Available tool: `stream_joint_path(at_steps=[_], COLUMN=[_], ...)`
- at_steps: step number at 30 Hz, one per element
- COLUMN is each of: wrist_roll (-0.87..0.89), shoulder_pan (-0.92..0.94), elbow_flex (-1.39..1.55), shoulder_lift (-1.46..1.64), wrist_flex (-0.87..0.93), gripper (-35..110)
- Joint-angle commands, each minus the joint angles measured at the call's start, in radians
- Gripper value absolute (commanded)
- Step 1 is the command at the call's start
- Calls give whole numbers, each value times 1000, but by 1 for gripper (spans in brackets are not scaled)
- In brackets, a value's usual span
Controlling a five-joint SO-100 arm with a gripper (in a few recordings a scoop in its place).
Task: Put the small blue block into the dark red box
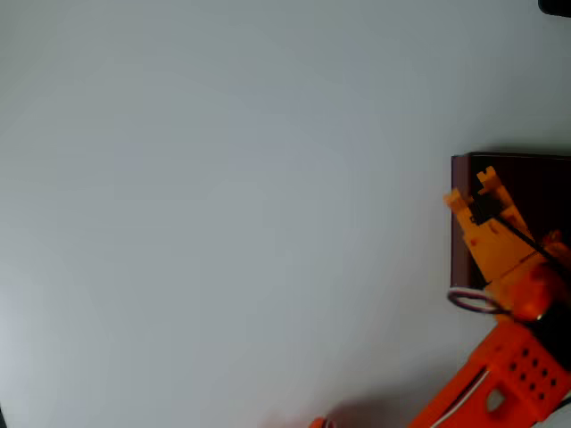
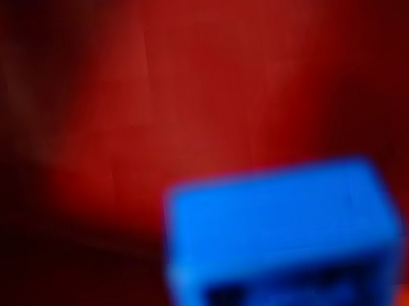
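The orange pincer (image 1: 470, 190) grips the small, rigid, bright blue plastic block (image 2: 281, 240) by its sides above the dark red box (image 1: 460, 223).

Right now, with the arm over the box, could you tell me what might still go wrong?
1. The gripper hangs near the box's left wall in the overhead view, so a release could land the block on the rim or outside.
2. Lowering further might knock that thin wall and shift the box.
3. The wrist view is blurred, so the fingers' hold on the block cannot be judged; it may slip early.
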Motion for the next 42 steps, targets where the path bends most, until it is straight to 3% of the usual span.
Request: stream_joint_path(at_steps=[1,5,13,19,25,30,34,42], wrist_roll=[29,38,29,-51,-135,-170,-189,-222], shoulder_pan=[35,46,-11,-178,-500,-735,-804,-911], elbow_flex=[-54,-43,101,393,742,922,1135,1273], shoulder_lift=[-84,-179,-32,356,899,1238,1686,1697], wrist_flex=[-64,-127,-141,-146,-94,-14,120,123], gripper=[1,14,18,16,3,3,4,2])
